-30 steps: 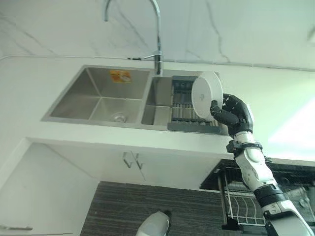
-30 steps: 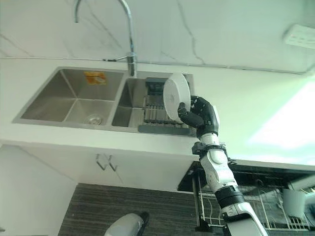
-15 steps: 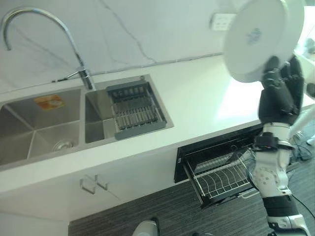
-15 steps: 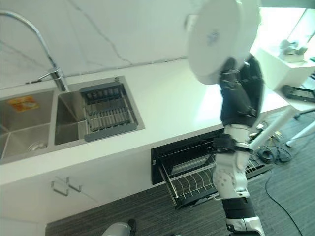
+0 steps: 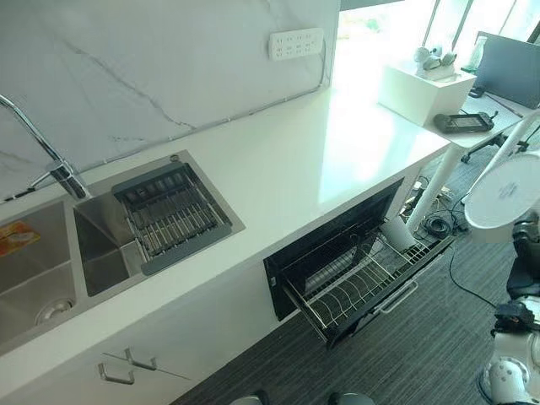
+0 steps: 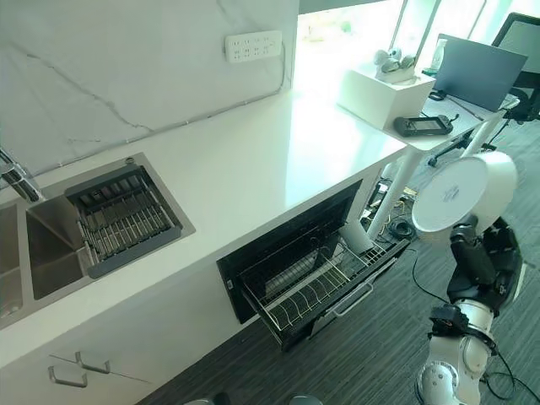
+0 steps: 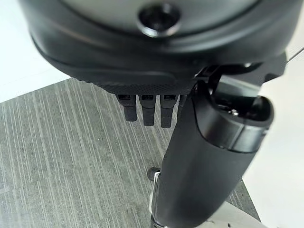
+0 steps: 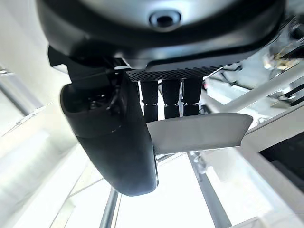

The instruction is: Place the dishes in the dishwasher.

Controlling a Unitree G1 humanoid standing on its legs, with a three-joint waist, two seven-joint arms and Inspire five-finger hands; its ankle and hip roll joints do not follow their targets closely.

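Your right hand (image 6: 483, 268) is dark and matte, with its fingers and thumb curled onto the lower rim of the plate (image 6: 462, 194). In the right wrist view the fingers (image 8: 172, 97) run behind the plate's edge and the broad thumb lies in front of it, so the rim is pinched between them. The plate is round, white and smooth, with a small mark at its centre. It stands nearly upright directly above the hand, its flat underside turned toward the head camera. In the left eye view the right edge of the picture cuts off part of the plate and most of the hand.

Below and to the left of the hand, well apart from it, the dishwasher (image 6: 283, 253) is a dark opening under the white countertop (image 6: 245, 160). Its wire rack (image 6: 316, 283) is pulled out over the grey striped floor (image 6: 371, 337); the rack's thin metal tines are hard to make out singly. Farther left, a grey slotted drying rack (image 5: 169, 215) sits in the steel sink (image 5: 97, 249).

Your left hand (image 7: 149, 107) shows in the left wrist view, fingers straight and relaxed over the floor, holding nothing.
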